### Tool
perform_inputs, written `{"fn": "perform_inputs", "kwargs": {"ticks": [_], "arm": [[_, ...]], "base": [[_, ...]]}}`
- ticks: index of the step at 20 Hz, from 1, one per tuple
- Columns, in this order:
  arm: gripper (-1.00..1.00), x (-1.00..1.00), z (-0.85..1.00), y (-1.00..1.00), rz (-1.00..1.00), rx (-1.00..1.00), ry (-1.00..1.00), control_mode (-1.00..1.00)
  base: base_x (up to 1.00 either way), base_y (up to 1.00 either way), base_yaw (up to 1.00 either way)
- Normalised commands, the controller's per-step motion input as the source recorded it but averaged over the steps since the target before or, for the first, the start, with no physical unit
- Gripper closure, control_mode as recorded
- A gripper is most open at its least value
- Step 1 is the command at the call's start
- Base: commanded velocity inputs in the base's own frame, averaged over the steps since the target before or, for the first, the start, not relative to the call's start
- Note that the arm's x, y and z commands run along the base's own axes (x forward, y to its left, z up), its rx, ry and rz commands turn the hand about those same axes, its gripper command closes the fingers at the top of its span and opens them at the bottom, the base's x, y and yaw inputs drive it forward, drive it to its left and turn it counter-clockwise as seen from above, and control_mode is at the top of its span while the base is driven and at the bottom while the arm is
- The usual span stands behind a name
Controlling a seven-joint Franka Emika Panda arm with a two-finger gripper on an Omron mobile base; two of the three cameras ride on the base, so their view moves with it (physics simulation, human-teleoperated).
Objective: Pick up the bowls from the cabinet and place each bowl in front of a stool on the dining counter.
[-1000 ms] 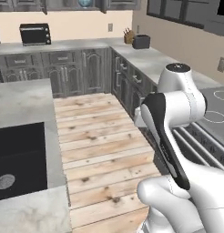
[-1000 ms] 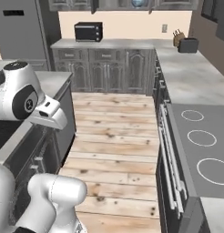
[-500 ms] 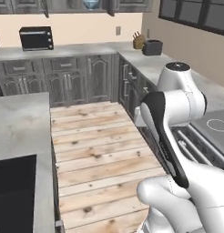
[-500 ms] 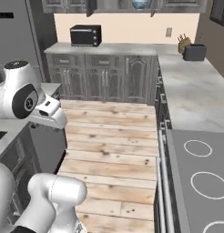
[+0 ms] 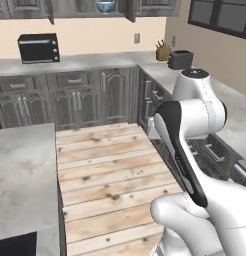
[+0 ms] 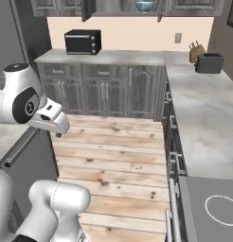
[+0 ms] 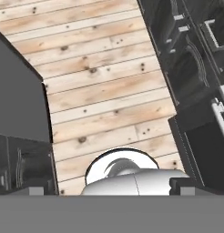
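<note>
1. Left base view showed the dining counter [image 5: 22, 170] at the near left, its pale veined top running toward me, with the plank floor [image 5: 110, 170] beside it.
2. Against the far wall stood a black toaster oven [image 5: 39, 48] on the back counter [image 5: 85, 62], above a row of grey base cabinets [image 5: 75, 100].
3. Higher up, the cabinet [image 5: 107, 6] hung with its door swung out, and a white bowl with blue-green pattern [image 5: 105, 6] sat on its shelf; I could not make out the wooden bowl.
4. Further right, a knife block [image 5: 163, 51] and a dark toaster [image 5: 180, 59] stood close together in the corner of the side counter [image 5: 230, 100].
5. The white arm [image 5: 192, 120] rose at the right, bent over and pointing down at the floor.
6. From the right base view, the same patterned bowl [image 6: 145, 6] showed in the open cabinet [image 6: 137, 6], right of the toaster oven [image 6: 83, 42], and a cooktop [image 6: 213, 208] lay at the near right.
7. Through the hand view, the gripper [image 7: 109, 190] faced the planks, between dark cabinet fronts on both sides. Its fingertips [image 7: 34, 190] stood far apart with nothing between them.
</note>
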Motion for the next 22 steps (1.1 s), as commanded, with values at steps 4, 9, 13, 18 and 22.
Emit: {"fn": "perform_inputs", "kwargs": {"ticks": [4,9,13,18,22], "arm": [[-1.0,0.0,0.0,0.0,0.0,0.0,0.0,1.0],[-1.0,0.0,0.0,0.0,0.0,0.0,0.0,1.0],[-1.0,0.0,0.0,0.0,0.0,0.0,0.0,1.0],[-1.0,0.0,0.0,0.0,0.0,0.0,0.0,1.0],[-1.0,0.0,0.0,0.0,0.0,0.0,0.0,1.0]], "base": [[1.0,0.0,0.0],[1.0,0.08,-0.01],[1.0,0.21,-0.11],[1.0,0.12,-0.18],[1.0,0.31,-0.2]]}}
